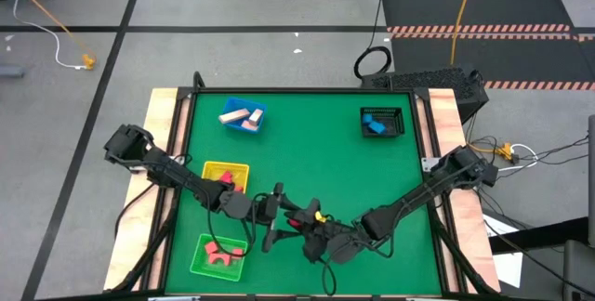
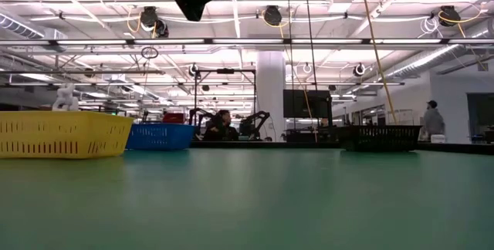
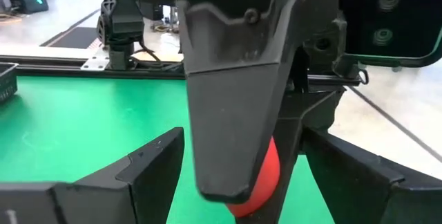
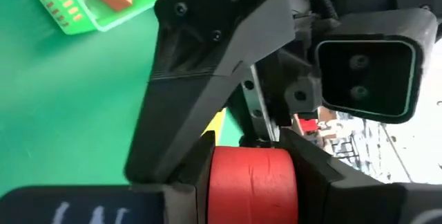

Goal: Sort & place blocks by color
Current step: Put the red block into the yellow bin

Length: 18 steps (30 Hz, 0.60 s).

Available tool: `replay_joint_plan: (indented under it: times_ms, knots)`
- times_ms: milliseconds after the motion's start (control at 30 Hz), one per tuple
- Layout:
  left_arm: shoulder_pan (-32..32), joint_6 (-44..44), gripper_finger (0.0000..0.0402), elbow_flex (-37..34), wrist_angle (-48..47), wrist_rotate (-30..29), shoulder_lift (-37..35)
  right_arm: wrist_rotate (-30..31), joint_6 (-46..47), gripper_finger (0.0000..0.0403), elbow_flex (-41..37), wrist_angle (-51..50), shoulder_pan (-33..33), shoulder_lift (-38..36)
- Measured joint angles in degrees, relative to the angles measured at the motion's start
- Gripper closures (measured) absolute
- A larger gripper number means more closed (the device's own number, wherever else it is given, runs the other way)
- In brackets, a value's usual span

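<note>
the two grippers met nose to nose over the green table [image 1: 316, 143], just off the yellow tray [image 1: 226, 176] on its side toward the right arm. the right gripper [image 4: 252, 175] was clamped narrowly on a red block [image 4: 252, 177], a short rounded piece lying across its fingers. the left gripper [image 1: 271, 215] stood spread wide with the other arm's finger and the red block [image 3: 259, 182] sitting between its own fingertips [image 3: 148, 158], not yet closed on anything. so the block lay straight ahead of the left jaws and inside their gap; this looked like a handover, and the left arm was the nearer to the yellow tray and to the green tray [image 1: 219, 256], which already held red pieces. whether the left fingers touched the block could not be told. farther from the yellow tray sat the blue tray [image 1: 244, 115] with tan blocks and the black mesh basket [image 1: 382, 122] with a blue one. the felt was flat and bare between them. behind the table lay a bright workshop with people at a distance.
</note>
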Motion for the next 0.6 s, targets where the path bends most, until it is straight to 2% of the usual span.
replay_joint_plan:
  times_ms: [133, 333, 600]
  knots:
    - [0.1, 2.6, 0.0124, 0.0, 1.3, -0.2, 0.0, -0.1, -0.4, 0.0288, 0.0, -1.2, 0.0, 0.0]
    - [1.0, 5.8, 0.0194, 0.0, 4.5, 0.9, 0.0, 0.0, -5.5, 0.0279, 0.0, -1.2, 0.0, 0.0]
    - [2.7, 5.1, 0.0275, 0.0, 4.3, 4.7, 0.0, 0.3, -5.9, 0.0275, 0.0, -1.3, 0.0, 0.0]
